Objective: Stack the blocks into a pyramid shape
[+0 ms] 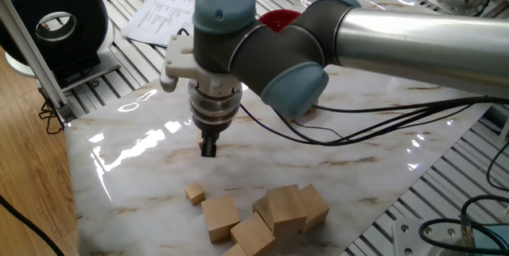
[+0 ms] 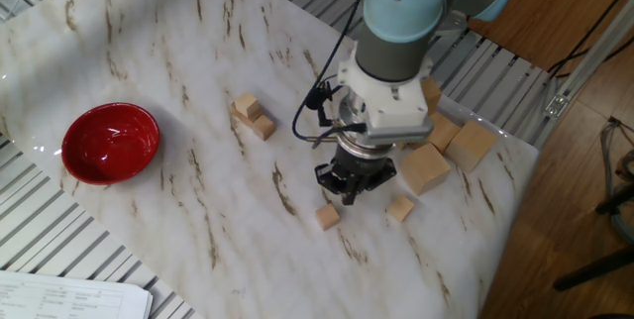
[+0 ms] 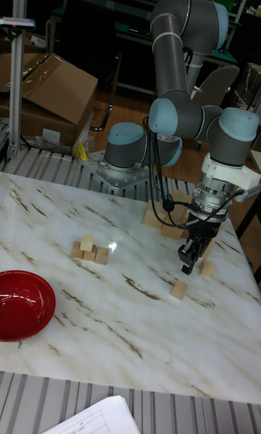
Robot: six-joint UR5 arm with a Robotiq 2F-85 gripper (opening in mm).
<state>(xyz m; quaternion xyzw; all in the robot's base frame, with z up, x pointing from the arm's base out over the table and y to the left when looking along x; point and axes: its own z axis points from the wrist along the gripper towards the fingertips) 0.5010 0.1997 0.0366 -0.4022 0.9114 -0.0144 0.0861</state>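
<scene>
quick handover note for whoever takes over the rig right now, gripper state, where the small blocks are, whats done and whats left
Gripper: low over the marble table, fingers together, holding nothing that shows.
Loose small blocks: one on the table right next to the fingertips, not gripped; another a little further toward the large wooden cubes.
Pyramid start: a few small blocks side by side with one on top, near the red bowl. The exact count is unclear.
Done: base begun, one block up.
Left: bring the two loose blocks over and finish the pyramid. Leave the large cubes alone.
</scene>
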